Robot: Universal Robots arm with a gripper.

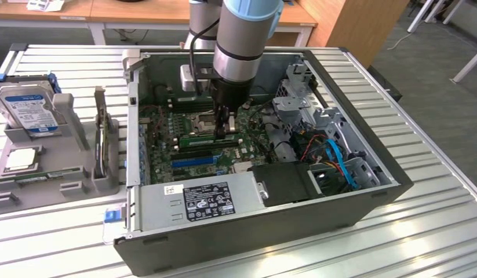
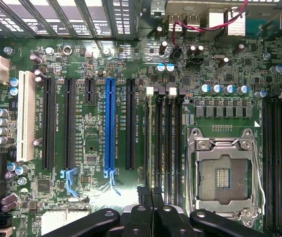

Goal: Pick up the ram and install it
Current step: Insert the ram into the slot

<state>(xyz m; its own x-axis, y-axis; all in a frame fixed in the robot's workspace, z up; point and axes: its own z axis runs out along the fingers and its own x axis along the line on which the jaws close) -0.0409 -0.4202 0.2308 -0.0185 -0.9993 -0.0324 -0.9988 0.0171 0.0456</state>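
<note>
The ram (image 1: 199,141) is a long green stick standing on edge inside the open computer case, lined up along the black memory slots (image 2: 163,143) of the motherboard. My gripper (image 1: 225,133) reaches straight down into the case and its fingers are shut on the stick's top edge near the middle. In the wrist view the black fingers (image 2: 143,207) are pressed close together right over the leftmost memory slots, with my gripper (image 2: 151,197) beside the bare processor socket (image 2: 223,175). Whether the stick sits fully in its slot I cannot tell.
A grey parts tray (image 1: 68,191) at the exterior view's left holds a blue-labelled hard drive (image 1: 29,107), a square silver processor chip (image 1: 22,159) and a narrow green strip (image 1: 48,174). Case walls, the power supply (image 1: 203,200) and drive cages (image 1: 300,98) hem in the arm.
</note>
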